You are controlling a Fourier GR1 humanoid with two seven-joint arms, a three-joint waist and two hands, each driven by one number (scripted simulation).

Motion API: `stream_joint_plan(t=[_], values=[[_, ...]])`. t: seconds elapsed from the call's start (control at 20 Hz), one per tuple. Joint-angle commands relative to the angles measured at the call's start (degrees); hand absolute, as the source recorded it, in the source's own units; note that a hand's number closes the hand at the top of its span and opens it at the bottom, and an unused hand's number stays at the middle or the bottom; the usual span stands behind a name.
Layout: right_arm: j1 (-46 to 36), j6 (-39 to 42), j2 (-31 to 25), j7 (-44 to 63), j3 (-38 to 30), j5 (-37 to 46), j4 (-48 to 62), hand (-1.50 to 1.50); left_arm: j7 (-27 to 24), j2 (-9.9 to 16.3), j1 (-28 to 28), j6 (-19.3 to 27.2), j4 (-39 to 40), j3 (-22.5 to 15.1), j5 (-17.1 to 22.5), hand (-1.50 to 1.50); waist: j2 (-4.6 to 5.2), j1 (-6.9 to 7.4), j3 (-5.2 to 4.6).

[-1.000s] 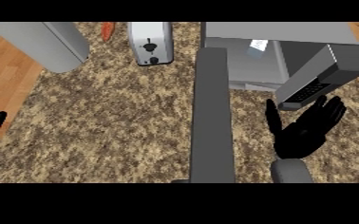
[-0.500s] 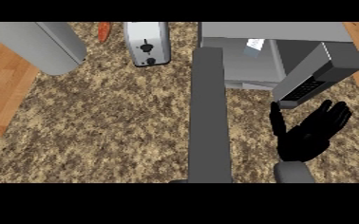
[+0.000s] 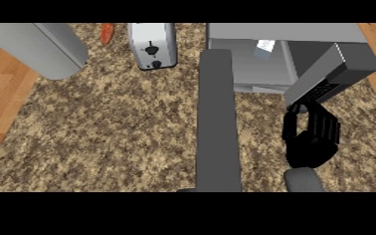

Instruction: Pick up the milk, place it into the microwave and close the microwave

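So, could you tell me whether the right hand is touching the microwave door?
Not touching: in the head view, the right hand's fingertips overlap the microwave's control panel; the door is further left, with a gap between.

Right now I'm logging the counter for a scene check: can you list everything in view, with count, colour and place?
Microwave: one, grey, top right of the counter, open.
Microwave control panel: one, dark grey with a black keypad, at the right, just above the right hand.
Milk: one, small white and blue carton, inside the microwave.
Toaster: one, silver with black controls, top centre.
Carrot-like item: one, orange, top edge, left of the toaster.
Grey rounded object: one, top left; what it is I cannot tell.
Counter: one, speckled brown; wooden floor past its left edge.
Microwave door: one, dark grey, centre, swung open toward me.
Right hand: black, lower right, by the control panel's lower edge.
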Motion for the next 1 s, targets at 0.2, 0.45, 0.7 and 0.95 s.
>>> stream_joint_plan(t=[0.2,0.45,0.7,0.95], values=[[-3.8,-1.8,0.0,0.5,-2.0,8.6,3.6,1.50,-1.0,0.6,1.3,-2.3,1.1,2.1,1.8,-1.50,0.06,0.27,-0.05],[-1.6,-1.8,0.0,9.2,24.2,-9.1,11.9,1.50,-0.9,0.4,-0.9,-3.3,0.7,-1.1,1.6,-1.50,1.67,5.81,0.78],[-1.9,-1.8,0.0,12.8,39.2,-17.2,7.4,1.50,-0.8,0.4,-1.9,-4.1,1.1,-2.6,2.2,-1.50,1.87,8.43,0.83],[-2.8,-1.7,-0.2,14.0,48.5,-22.3,2.6,1.50,-0.4,1.0,-2.2,-4.6,1.3,-2.9,2.6,-1.50,1.72,8.92,0.75]])
